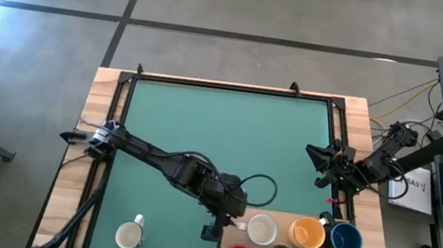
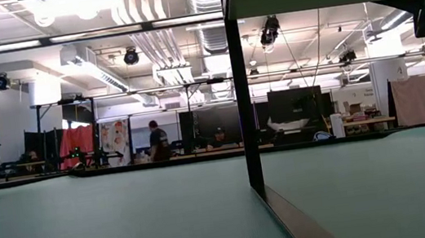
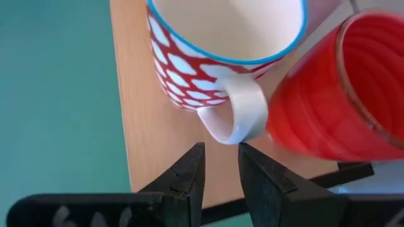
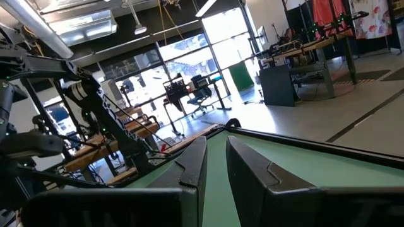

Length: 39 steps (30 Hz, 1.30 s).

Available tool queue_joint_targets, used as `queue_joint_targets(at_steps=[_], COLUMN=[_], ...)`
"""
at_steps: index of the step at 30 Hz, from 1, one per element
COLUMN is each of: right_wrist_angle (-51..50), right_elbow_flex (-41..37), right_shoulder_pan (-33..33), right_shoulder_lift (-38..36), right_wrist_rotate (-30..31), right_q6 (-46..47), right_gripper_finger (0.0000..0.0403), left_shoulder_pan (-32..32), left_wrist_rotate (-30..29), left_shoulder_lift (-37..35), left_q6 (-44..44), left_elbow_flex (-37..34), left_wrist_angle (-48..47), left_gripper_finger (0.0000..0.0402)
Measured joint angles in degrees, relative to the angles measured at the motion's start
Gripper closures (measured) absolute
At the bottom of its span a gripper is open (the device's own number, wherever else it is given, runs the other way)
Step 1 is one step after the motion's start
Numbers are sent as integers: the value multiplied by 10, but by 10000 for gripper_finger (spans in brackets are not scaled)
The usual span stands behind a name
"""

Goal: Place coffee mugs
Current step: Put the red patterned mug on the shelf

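- Left gripper [image 3: 221,165], jaws narrowly parted and grasping nothing, sits just short of the patterned mug's [image 3: 218,47] handle [image 3: 235,116], which points straight at the gap.
- Red mug [image 3: 341,94] stands near that handle, not touching it.
- Mugs cluster on a board [image 1: 234,231], lower right of the bench [image 1: 220,132]; one white mug [image 1: 128,234] lies lower left.
- Right gripper [image 1: 318,163] waits at right, jaws slightly parted, empty.

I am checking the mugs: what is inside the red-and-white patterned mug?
The red-and-white patterned ceramic mug shows only a bare cream inner wall; its bottom is out of the picture, so contents there cannot be seen.
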Motion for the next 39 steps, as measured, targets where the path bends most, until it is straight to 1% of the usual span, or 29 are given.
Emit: queue_joint_targets(at_steps=[8,13,20,23,31,39], right_wrist_angle=[0,0,0,0,0,0], right_elbow_flex=[0,0,0,0,0,0], right_shoulder_pan=[0,0,0,0,0,0], right_shoulder_lift=[0,0,0,0,0,0], right_wrist_rotate=[0,0,0,0,0,0], right_q6=[0,0,0,0,0,0], right_gripper_finger=[353,353,353,353,353,353], left_shoulder_pan=[2,4,3,0,-9,-9], left_wrist_rotate=[-4,-5,-5,-5,-3,-3], left_shoulder_lift=[0,-3,-2,2,3,3], left_q6=[20,28,78,93,75,79], left_elbow_flex=[0,0,55,66,45,16], left_wrist_angle=[46,41,39,39,43,113], left_gripper_finger=[324,324,324,324,324,324])
